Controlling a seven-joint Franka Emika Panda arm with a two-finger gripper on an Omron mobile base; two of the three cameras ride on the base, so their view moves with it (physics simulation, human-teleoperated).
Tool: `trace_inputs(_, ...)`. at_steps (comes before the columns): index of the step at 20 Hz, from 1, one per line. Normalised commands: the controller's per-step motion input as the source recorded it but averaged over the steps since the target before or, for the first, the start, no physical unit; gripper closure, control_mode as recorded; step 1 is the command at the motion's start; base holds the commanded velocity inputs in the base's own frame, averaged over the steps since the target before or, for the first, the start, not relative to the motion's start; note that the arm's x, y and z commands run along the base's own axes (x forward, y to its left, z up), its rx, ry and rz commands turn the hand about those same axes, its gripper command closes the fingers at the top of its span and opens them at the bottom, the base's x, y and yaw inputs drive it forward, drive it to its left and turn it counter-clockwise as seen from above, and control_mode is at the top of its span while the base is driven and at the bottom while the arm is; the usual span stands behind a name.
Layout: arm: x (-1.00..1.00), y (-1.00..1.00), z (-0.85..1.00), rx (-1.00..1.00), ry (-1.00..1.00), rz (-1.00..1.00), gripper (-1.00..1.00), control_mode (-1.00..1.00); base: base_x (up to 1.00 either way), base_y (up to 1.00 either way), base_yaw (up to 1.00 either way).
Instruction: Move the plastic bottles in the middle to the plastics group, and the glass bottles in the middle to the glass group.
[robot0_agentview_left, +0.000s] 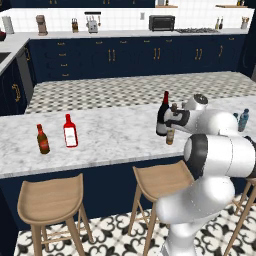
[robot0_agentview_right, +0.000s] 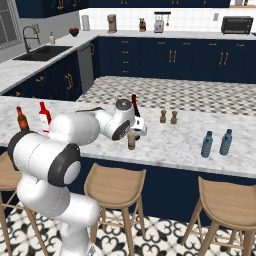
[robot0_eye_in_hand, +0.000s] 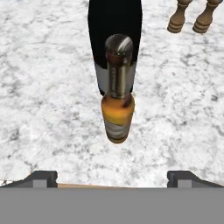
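Observation:
In the hand view a small slim amber glass bottle (robot0_eye_in_hand: 118, 105) stands upright on the marble counter, with the tall dark wine bottle (robot0_eye_in_hand: 114, 26) just behind it. My gripper (robot0_eye_in_hand: 113, 179) hangs open above the amber bottle (robot0_agentview_left: 170, 136), holding nothing, its fingertips (robot0_eye_in_hand: 41, 178) wide apart. The hand (robot0_agentview_left: 176, 120) is close beside the wine bottle (robot0_agentview_left: 162, 115). Two light-blue plastic bottles (robot0_agentview_right: 206, 144) (robot0_agentview_right: 226, 142) stand side by side at the counter's right end. At the left end are a brown bottle with a red label (robot0_agentview_left: 42, 139) and a flat red bottle (robot0_agentview_left: 70, 131).
Two wooden shakers (robot0_agentview_right: 168, 117) stand on the counter just right of the wine bottle (robot0_agentview_right: 135, 106). Wooden stools (robot0_agentview_left: 52, 200) line the counter's near side. A wide stretch of bare marble (robot0_agentview_left: 115, 135) lies between the middle bottles and the left pair.

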Motion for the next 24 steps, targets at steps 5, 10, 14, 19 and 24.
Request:
trace_inputs(5, 0.12, 0.09, 0.0, -0.06, 0.0, -0.04, -1.0, -1.0, 0.0, 0.0, 0.0)
trace_inputs(10, 0.11, 0.0, 0.0, 0.0, 0.0, -0.02, -1.0, -1.0, 0.0, 0.0, 0.0)
trace_inputs(14, 0.25, 0.0, -0.06, 0.0, 0.0, -0.03, -1.0, -1.0, 0.0, 0.0, 0.0)
trace_inputs(19, 0.1, 0.0, -0.04, 0.0, 0.0, -0.03, -1.0, -1.0, 0.0, 0.0, 0.0)
trace_inputs(24, 0.17, 0.0, -0.16, 0.0, 0.0, 0.0, -1.0, -1.0, 0.0, 0.0, 0.0)
